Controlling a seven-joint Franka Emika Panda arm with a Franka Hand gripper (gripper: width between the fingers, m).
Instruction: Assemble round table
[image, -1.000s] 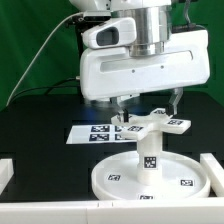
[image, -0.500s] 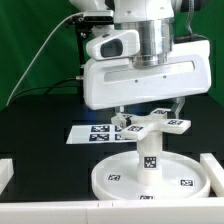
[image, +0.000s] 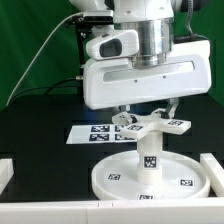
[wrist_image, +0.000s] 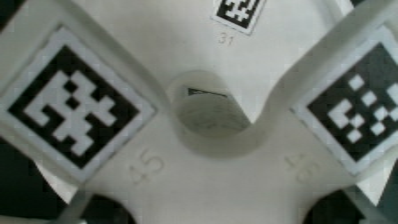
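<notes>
The large round disc (image: 105, 180) lies flat on the black table at the front. The short post (image: 149, 150) stands upright in its centre. The cross-shaped base (image: 150, 125) sits level on top of the post. My gripper (image: 146, 113) hangs straight down over the base, with one finger on each side of its hub and the jaws closed on it. In the wrist view the base (wrist_image: 214, 170) fills the picture, showing the notch between two tagged arms. My gripper (wrist_image: 217, 210) shows there only as dark tips at the two corners, against the hub.
The marker board (image: 90, 131) lies on the table behind the disc, toward the exterior view's left. White border rails stand at the exterior view's left (image: 8, 170) and right (image: 214, 165) edges. A green backdrop is behind.
My hand has moved down slightly and closed its jaws on the hub. The cross base, post and disc stay where they were.
</notes>
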